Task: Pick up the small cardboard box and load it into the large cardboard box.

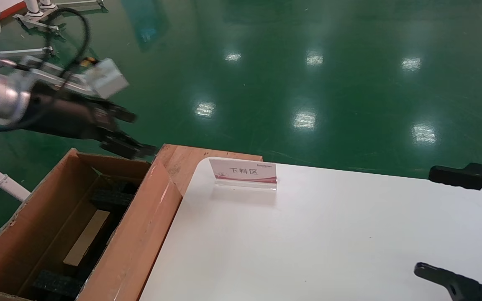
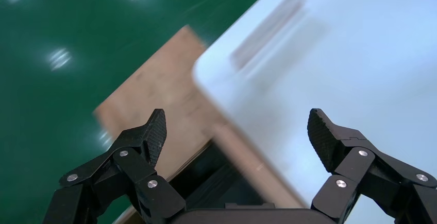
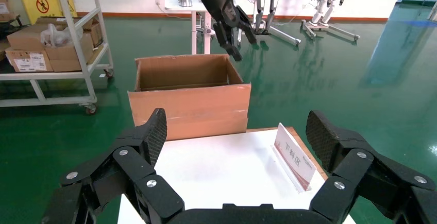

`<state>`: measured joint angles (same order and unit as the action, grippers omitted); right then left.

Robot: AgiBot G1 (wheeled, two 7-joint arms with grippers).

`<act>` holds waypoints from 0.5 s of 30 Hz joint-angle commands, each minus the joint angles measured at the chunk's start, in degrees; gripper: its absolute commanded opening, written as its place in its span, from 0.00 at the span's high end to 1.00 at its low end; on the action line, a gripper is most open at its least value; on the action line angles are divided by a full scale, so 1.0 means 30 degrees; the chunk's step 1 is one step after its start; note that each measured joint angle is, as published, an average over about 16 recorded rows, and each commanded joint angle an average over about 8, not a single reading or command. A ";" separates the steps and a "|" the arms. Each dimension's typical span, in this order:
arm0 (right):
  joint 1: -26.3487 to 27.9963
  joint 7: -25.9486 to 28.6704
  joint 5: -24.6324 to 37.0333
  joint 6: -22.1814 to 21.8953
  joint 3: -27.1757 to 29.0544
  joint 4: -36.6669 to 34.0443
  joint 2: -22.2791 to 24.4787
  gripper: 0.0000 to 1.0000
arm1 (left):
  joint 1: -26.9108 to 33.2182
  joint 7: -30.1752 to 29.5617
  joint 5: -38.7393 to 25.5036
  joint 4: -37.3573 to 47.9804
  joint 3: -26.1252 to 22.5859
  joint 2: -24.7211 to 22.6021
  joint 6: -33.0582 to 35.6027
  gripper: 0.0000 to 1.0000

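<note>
- Large cardboard box (image 1: 140,221): near end cut off by the head view's lower edge; interior mostly in shadow.
- Pale flat piece (image 1: 86,238) between black foam blocks (image 1: 111,198) inside; can't tell what it is.
- Right gripper (image 1: 462,225): only fingertips show at the head view's right edge.
- Left wrist view: worktop (image 2: 360,54) and box flap smeared by blur.
- Sign (image 3: 293,157): lettering reads 下料区.

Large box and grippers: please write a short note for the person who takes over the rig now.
Left gripper: open, empty, above the far end of the large box.
Right gripper: open, empty, over the right side of the white table.
Large box: open, beside the table's left edge, black foam blocks inside. A light-brown piece lies between them, likely the small box.
Done: loading, as it seems.
Left: confirm the small box sits well; park the left arm.
</note>
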<state>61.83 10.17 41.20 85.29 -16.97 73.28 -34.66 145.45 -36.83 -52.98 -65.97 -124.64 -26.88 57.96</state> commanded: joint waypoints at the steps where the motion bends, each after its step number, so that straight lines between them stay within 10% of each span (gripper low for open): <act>1: 0.0002 -0.0002 -0.0001 0.0001 -0.0002 -0.0003 0.0000 0.00 | -0.0961 0.0299 0.0127 -0.0087 0.1244 -0.0093 0.0318 0.00; 15: 0.0007 -0.0009 -0.0009 -0.0002 -0.0016 -0.0006 0.0004 0.00 | -0.8261 0.2568 0.1095 -0.0749 1.0696 -0.0801 0.2732 0.00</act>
<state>61.85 10.14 41.17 85.28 -17.02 73.26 -34.64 120.69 -29.13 -49.70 -68.22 -92.58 -29.29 66.14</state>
